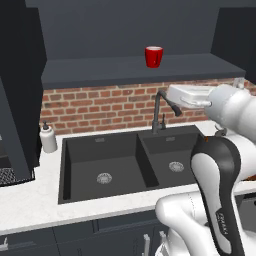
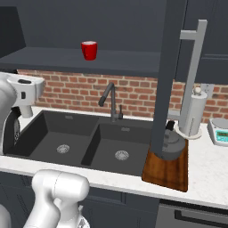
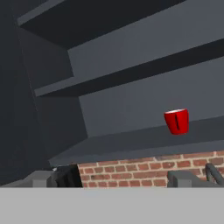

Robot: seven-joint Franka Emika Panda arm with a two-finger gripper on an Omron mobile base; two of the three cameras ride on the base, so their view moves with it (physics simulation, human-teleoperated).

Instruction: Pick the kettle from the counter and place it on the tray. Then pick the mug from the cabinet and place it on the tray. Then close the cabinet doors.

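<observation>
Mug (image 1: 154, 56) is sitting upright on the lower shelf of the open cabinet (image 1: 125, 70), above the brick wall. Gripper (image 3: 113, 180) is hanging empty with fingers spread wide, below and well apart from the mug, which is showing up and to the right in the hand view. Kettle (image 2: 171, 144) is resting on the tray (image 2: 165, 171) right of the sink (image 2: 89, 142).

Even, soft rendered light, no clear source; the cabinet (image 1: 125, 30) interior is dim, the table (image 2: 209, 169) bright without glare; shadows faint; all views low-resolution and slightly soft; no edge distortion.
</observation>
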